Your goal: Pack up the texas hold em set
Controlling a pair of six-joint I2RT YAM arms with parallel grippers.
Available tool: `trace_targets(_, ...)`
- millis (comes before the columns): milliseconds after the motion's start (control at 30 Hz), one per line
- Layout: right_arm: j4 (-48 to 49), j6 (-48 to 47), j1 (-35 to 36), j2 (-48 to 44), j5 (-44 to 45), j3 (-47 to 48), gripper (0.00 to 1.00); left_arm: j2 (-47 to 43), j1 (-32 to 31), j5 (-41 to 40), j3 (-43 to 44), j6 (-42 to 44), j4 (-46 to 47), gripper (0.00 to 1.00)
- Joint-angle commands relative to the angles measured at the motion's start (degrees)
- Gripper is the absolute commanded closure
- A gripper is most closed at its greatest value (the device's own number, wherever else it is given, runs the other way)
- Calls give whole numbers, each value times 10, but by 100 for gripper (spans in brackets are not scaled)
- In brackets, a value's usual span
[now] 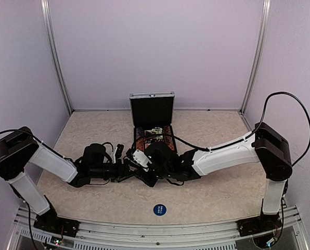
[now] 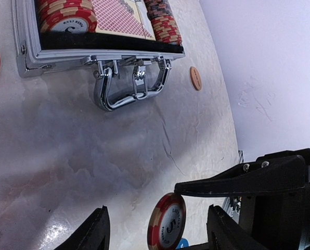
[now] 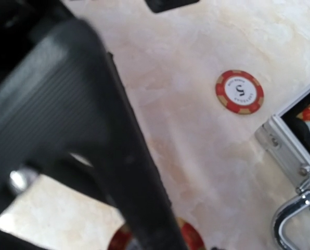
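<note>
The left gripper [image 2: 157,207] has its jaws released. One finger stands on each side of an upright poker chip [image 2: 167,221], with a gap on both sides. The chip is red and beige, marked 5, and its face is turned toward the left wrist camera. One finger [image 2: 233,181] of the right gripper [image 1: 144,165] has its tip on the chip's upper rim. The second finger is hidden, so whether the right jaws clamp the chip cannot be told.

Both grippers meet at the middle of the tabletop [image 1: 217,192], on the near side of the aluminium case [image 2: 108,53]. The case stands open toward the middle of the far edge. Its lid [image 1: 152,108] is upright and its metal handle [image 2: 129,86] faces the near edge. Inside, a red-backed card deck [image 2: 118,18] lies between two chip stacks [image 2: 66,15].

Outside the case:
- A second chip [image 3: 239,91] lies flat near a front corner of the case, not touching it.
- An orange disc [image 2: 195,78] lies flat just beside the handle.
- A blue round "SMALL BLIND" button sits at the middle of the near edge.
</note>
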Motion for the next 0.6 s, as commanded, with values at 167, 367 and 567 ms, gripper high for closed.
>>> trace_targets(167,30,-1,13,-29,5,-7,57,22,-6,19,-12,-23,53,68)
trace_targets(367,34,1,14,-37,6,-13,57,37,-8,19,-12,-38,81,100)
trace_targets(567,31,2,13,-50,16,-21,48,25,-8,13,-6,-26,74,100)
